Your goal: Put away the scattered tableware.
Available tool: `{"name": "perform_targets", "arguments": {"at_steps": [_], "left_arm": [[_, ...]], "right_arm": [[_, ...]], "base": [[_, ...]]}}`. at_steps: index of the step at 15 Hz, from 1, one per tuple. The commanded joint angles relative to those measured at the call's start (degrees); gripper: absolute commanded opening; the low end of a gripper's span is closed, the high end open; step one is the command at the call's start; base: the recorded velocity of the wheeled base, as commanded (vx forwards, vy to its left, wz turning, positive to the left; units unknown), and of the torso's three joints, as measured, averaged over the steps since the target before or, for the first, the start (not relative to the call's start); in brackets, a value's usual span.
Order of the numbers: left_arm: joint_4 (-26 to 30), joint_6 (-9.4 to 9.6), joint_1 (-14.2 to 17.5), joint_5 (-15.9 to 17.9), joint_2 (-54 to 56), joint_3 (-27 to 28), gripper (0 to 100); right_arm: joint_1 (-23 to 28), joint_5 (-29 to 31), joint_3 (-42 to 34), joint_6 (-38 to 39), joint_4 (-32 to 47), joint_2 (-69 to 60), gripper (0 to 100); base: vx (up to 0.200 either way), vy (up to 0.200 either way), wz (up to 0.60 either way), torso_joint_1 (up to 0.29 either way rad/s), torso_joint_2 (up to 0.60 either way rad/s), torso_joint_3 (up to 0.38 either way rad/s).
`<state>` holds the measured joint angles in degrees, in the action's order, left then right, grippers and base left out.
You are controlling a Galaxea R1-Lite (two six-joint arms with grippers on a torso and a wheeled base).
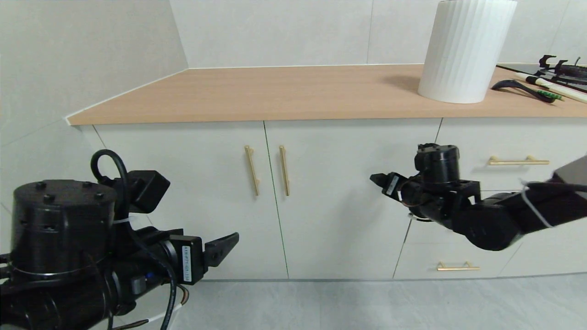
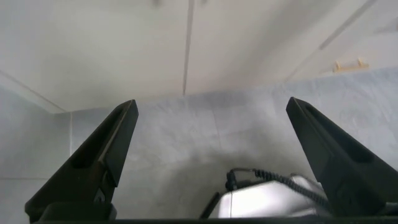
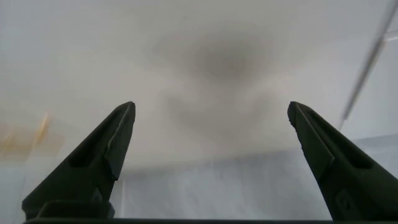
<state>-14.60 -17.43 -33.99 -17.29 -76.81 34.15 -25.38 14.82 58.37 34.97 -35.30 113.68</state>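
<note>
Head view: the scattered tableware lies at the far right end of the light wooden counter [image 1: 275, 91]. There is a black ladle-shaped utensil [image 1: 518, 87] and a pale stick with a green band [image 1: 548, 91]. They lie close together, just beside the tall white ribbed cylindrical container [image 1: 463, 50].

Both arms hang below counter height, facing the white cabinet doors [image 1: 339, 197] with their slim brass handles [image 1: 251, 169]. The right hand [image 1: 380, 181] is near the door front with its fingers spread apart and nothing between them. The left hand [image 2: 211, 155] is lower and farther from the cabinet, over the grey floor, also wide apart and empty.

The step in hand looks like the approach, and the right arm is the nearer one to the utensils. It should probably lift clear of the counter edge before moving across, so the wrist does not strike the overhang. Passing in front of the ribbed container would avoid knocking it. The ladle-shaped utensil lies nearest and a little apart from the other, so it is the easiest first pick. Gripping across its thin handle from above should work. Whether the container or the brass-handled drawer [image 1: 518, 161] is the storage place cannot be told.
</note>
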Motion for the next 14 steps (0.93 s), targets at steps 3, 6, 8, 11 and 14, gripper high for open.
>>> {"name": "perform_targets", "arguments": {"at_steps": [3,6,8,11,14], "left_arm": [[-0.07,1.44,3.84,-0.38,8.17,0.13,100],[0.89,7.06,4.28,-0.56,18.72,-1.8,100],[1.86,7.33,4.37,-0.91,27.86,-5.32,100],[5.99,7.33,9.29,-0.99,44.91,-9.27,100],[21.99,7.94,12.45,-0.56,60.2,-9.36,100]], "right_arm": [[1.56,-3.4,-23.65,-10.8,-0.29,-31.06,100],[2.97,-3.31,-34.29,-12.21,-0.03,-47.58,100],[10.0,-5.24,-41.14,-14.85,0.24,-60.24,100],[18.44,-10.08,-44.48,-20.21,9.29,-81.07,100],[18.44,-10.08,-43.78,-26.01,25.55,-99.7,100]], "base": [[0.0,0.0,0.0,0.0,0.0,0.0],[0.0,0.0,0.0,0.0,0.0,0.0],[0.0,0.0,0.0,0.0,0.0,0.0],[0.0,0.0,0.0,0.0,0.0,0.0],[0.0,0.0,0.0,0.0,0.0,0.0]]}}
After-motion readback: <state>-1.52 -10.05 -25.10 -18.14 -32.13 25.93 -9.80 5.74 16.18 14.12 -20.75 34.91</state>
